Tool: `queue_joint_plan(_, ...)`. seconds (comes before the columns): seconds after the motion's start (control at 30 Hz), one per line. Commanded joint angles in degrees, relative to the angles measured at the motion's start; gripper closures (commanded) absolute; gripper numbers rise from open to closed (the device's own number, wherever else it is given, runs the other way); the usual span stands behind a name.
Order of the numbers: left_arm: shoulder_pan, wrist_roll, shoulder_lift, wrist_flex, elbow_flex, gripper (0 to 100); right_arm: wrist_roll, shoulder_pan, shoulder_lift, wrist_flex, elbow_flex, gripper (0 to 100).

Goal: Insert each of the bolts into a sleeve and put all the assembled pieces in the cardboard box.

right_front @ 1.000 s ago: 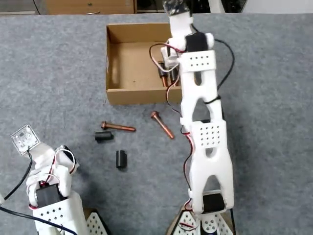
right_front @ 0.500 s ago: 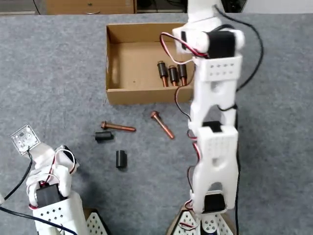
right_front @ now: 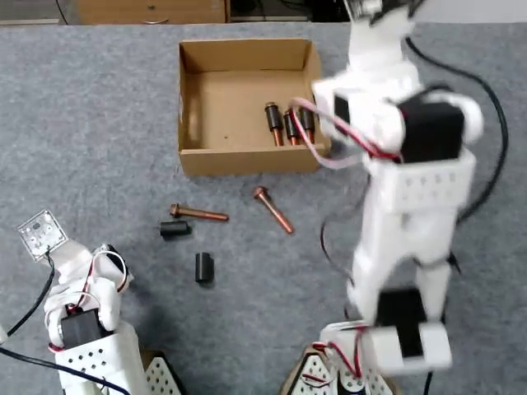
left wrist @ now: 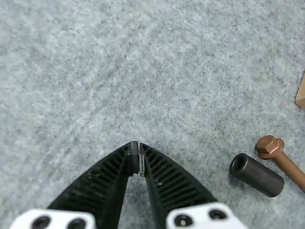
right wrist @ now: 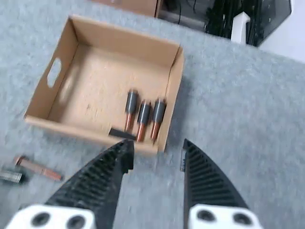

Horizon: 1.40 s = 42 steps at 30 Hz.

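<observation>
Three assembled pieces in cardboard box; two bolts, two sleeves on counter; right jaws spread, left jaws clenched.

I work in a lab-like room: grey felt tabletop, wooden drawer cabinet behind it, black cabled equipment beyond.

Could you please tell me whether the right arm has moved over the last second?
Yes: in the high view the right arm has swung rightward, off the cardboard box.

Left pincer closed, right pincer agape
</observation>
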Motion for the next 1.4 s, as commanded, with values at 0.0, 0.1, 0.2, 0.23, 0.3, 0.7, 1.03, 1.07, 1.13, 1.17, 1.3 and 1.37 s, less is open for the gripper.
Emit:
queue_joint_plan(0.0,-0.18,0.62,-0.04,-0.88,0.7,98,-5.89,0.48,-12.97,0.88,13.85,84.6)
queue_joint_plan(0.1,0.0,0.62,-0.04,0.18,0.7,98,-12.92,-0.92,-20.7,0.7,24.84,84.6)
queue_joint_plan(0.2,3.43,0.62,-0.04,2.2,0.7,98,-18.2,-7.96,-25.63,-0.09,34.86,84.6)
queue_joint_plan(0.23,4.22,0.62,-0.04,2.73,0.7,98,-20.31,-11.03,-26.33,-0.7,37.67,84.6)
queue_joint_plan(0.3,4.48,0.62,-0.04,2.9,0.7,98,-24.18,-16.48,-26.59,-2.46,42.15,84.6)
queue_joint_plan(0.7,4.04,0.7,-0.48,2.64,0.7,98,-37.98,-25.36,-10.07,-19.78,52.97,84.6)
queue_joint_plan(1.03,3.96,0.7,-0.48,1.14,0.7,98,-39.47,-35.65,11.56,-21.36,47.52,84.6)
queue_joint_plan(1.07,3.6,0.7,-0.48,1.05,0.7,98,-39.47,-37.32,12.7,-21.27,46.29,84.6)
queue_joint_plan(1.13,0.62,0.7,-0.57,-0.53,0.7,98,-39.47,-40.13,14.2,-21.36,44.26,84.6)
queue_joint_plan(1.17,-2.02,0.7,-0.57,-2.29,0.7,98,-39.47,-41.19,14.9,-21.54,43.3,84.6)
queue_joint_plan(1.3,-10.73,4.04,-0.04,-3.96,0.7,98,-39.47,-43.91,16.92,-21.63,40.48,84.6)
queue_joint_plan(1.37,-15.47,5.19,-0.57,-1.41,0.7,98,-39.65,-43.91,18.33,-21.63,40.04,84.6)
